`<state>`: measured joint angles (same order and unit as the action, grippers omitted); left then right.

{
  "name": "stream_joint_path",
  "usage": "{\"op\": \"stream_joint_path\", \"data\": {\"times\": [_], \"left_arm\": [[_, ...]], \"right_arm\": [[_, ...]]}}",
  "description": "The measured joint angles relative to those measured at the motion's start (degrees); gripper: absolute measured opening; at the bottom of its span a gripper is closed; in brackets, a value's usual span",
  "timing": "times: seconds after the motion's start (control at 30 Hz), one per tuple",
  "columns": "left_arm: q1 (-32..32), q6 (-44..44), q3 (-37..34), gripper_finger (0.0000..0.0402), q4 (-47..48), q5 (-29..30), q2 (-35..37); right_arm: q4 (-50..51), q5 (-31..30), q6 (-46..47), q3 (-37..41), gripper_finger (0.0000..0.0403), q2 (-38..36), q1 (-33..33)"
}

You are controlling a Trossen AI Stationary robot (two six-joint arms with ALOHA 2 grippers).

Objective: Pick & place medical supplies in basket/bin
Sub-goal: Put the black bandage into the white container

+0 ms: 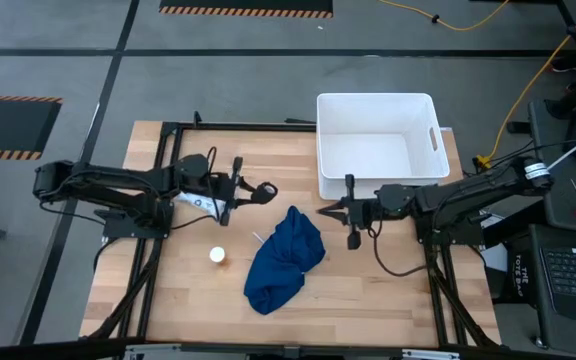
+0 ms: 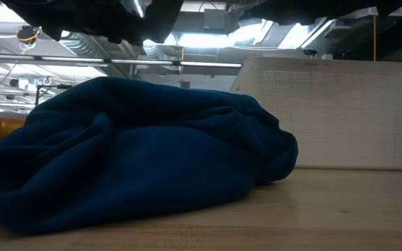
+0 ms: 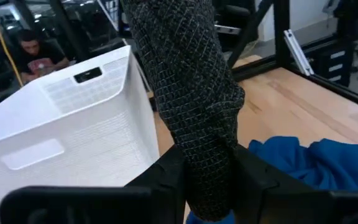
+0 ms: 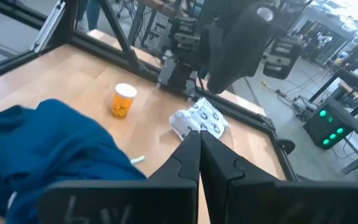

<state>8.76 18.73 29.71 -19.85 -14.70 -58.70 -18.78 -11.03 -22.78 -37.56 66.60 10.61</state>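
Note:
My left gripper (image 1: 251,190) hovers over the table's left-centre, shut on the black mesh-covered cylinder (image 3: 194,118). The right wrist view shows that cylinder (image 4: 235,43) too. My right gripper (image 1: 330,212) is shut with nothing between its fingers, just right of the crumpled dark-blue cloth (image 1: 283,258). The cloth lies on the table's middle and fills the low view (image 2: 131,160). A white packet with dark marks (image 4: 201,121) lies flat beneath the left arm (image 1: 200,203). The small white-orange round item (image 1: 217,256) stands on the wood left of the cloth. The white bin (image 1: 376,145) sits at the far right. My left gripper pinches the black cylinder between its two fingers (image 3: 166,177), at one end of the cylinder (image 3: 207,186). The fingers come in roughly level from the table's left. The rest of the cylinder sticks out past the fingertips. In the right wrist view it is lifted clear of the table.
A thin white stick (image 1: 258,238) lies at the cloth's left edge. A black frame runs along the table's edges (image 1: 168,130). Bare wood lies near the cloth and right of it (image 1: 378,290). A person sits beyond the bin (image 3: 33,50).

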Motion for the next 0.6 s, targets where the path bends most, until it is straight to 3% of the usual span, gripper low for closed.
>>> {"op": "stream_joint_path", "data": {"times": [0.33, 0.6], "left_arm": [[-3.2, 5.1, 0.0, 0.0079, -4.4, 6.2, -1.3], [-3.4, 6.1, 0.0, 0.0086, -9.3, 6.3, -3.1]], "right_arm": [[-11.3, 0.0, 2.0, 0.0, 0.0014, 3.8, -1.0], [-14.9, 0.0, 7.0, 0.0, 0.0079, 5.1, -4.3]]}}
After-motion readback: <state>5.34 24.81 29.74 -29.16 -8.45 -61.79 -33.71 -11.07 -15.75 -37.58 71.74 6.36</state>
